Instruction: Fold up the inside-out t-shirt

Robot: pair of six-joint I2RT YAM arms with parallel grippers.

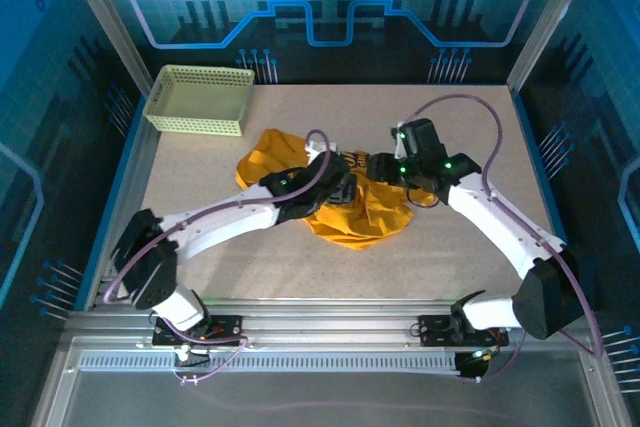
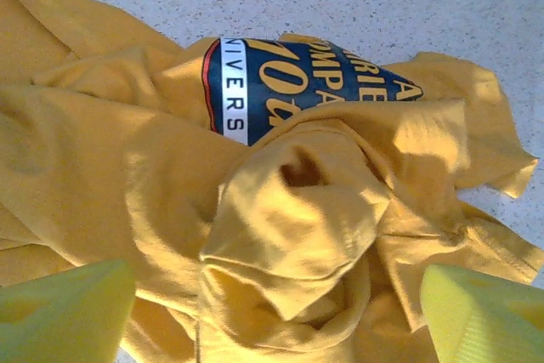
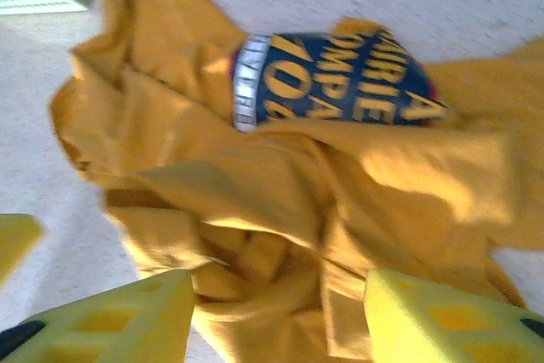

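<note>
The t-shirt [image 1: 365,219] lies in a crumpled heap in the middle of the counter [image 1: 450,267]. A bit of its dark print [image 2: 297,82] peeks out. No fold looks made yet, and I think it must be spread flat first. The left pincer [image 2: 274,303] and right pincer [image 3: 276,316] hang just over the heap, both with fingers apart, holding nothing.

White arms [image 1: 225,219], black joints [image 1: 150,269], purple cables [image 1: 470,100], yellow-fingered pincers [image 2: 272,316].
</note>
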